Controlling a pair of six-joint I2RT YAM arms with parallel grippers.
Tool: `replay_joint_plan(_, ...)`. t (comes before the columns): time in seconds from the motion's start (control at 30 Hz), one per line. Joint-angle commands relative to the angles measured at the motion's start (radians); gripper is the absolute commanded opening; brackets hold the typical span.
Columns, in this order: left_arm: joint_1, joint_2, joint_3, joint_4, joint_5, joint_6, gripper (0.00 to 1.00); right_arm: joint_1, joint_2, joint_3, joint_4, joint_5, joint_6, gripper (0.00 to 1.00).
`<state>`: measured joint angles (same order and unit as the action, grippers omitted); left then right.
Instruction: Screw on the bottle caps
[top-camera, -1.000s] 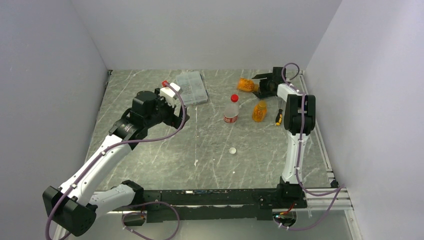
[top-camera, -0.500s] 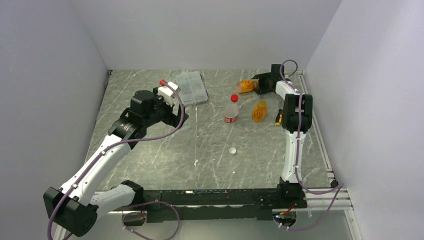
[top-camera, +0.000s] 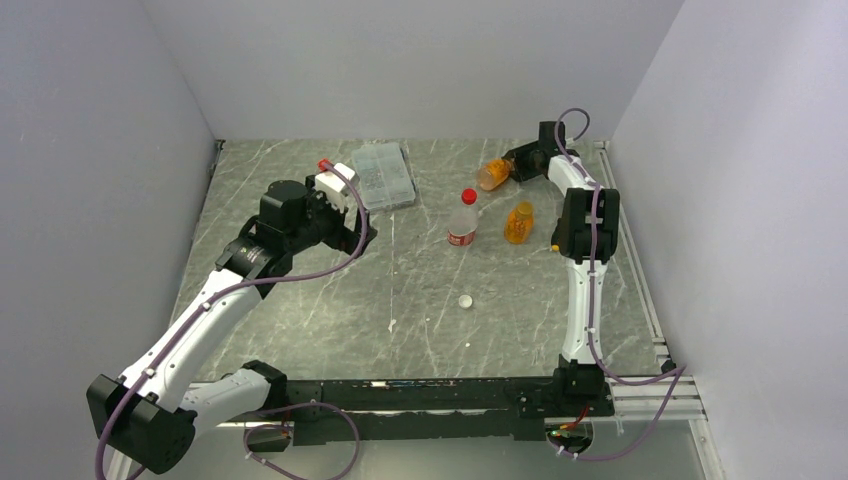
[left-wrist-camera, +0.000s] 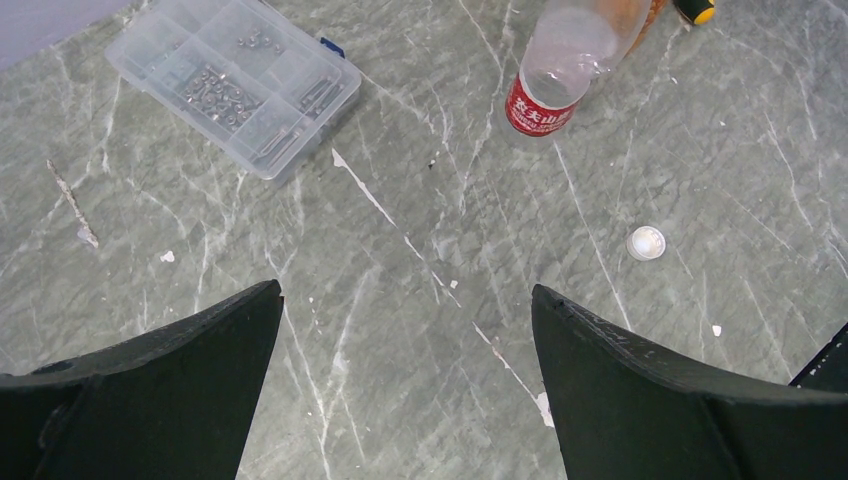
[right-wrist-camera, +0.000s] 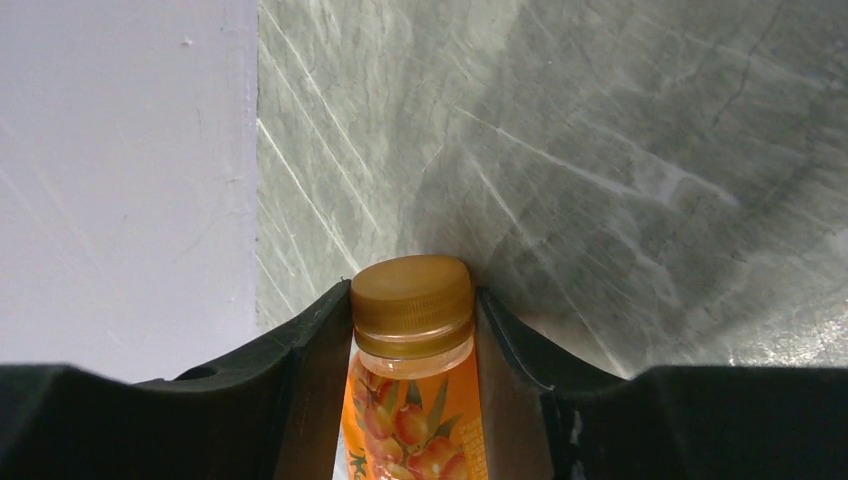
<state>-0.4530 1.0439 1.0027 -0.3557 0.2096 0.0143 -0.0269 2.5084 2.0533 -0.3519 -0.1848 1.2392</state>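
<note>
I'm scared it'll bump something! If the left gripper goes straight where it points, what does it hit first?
Probably just bare table ahead of the open left gripper. The whitish cap, clear bottle and compartment box lie off that line, though depth is unclear.

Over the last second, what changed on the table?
The right gripper closed around the far orange bottle, near its cap, and shifted it slightly. The left gripper stayed open above the table; the clear bottle, the other orange bottle, the loose white cap and the compartment box did not move.
</note>
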Motion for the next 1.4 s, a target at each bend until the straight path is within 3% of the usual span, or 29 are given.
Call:
replay_joint_plan(0.0, 0.006, -0.022, 0.000, 0.044, 0.023, -0.008, 1.00, 0.001, 0.041, -0.006, -0.111, 0.104, -0.139, 0.41)
replay_joint_plan(0.17, 0.007, -0.019, 0.000, 0.044, 0.031, -0.008, 0.99, 0.017, 0.063, 0.108, -0.169, 0.119, -0.273, 0.65)
replay_joint_plan(0.33, 0.010, -0.018, 0.000, 0.048, 0.036, -0.046, 0.99, 0.021, 0.104, 0.206, -0.256, 0.143, -0.351, 0.72)
replay_joint_plan(0.7, 0.013, -0.009, 0.002, 0.050, 0.046, -0.050, 0.99, 0.056, 0.201, 0.320, -0.352, 0.155, -0.472, 0.71)
replay_joint_plan(1.03, 0.018, -0.007, 0.000, 0.055, 0.055, -0.055, 0.99, 0.064, 0.280, 0.352, -0.362, 0.111, -0.485, 0.67)
replay_joint_plan(1.17, 0.020, -0.003, 0.002, 0.057, 0.059, -0.058, 0.99, 0.067, 0.295, 0.362, -0.358, 0.095, -0.488, 0.61)
replay_joint_plan(1.37, 0.023, -0.002, 0.000, 0.062, 0.060, -0.072, 0.99, 0.066, 0.259, 0.321, -0.318, 0.069, -0.498, 0.41)
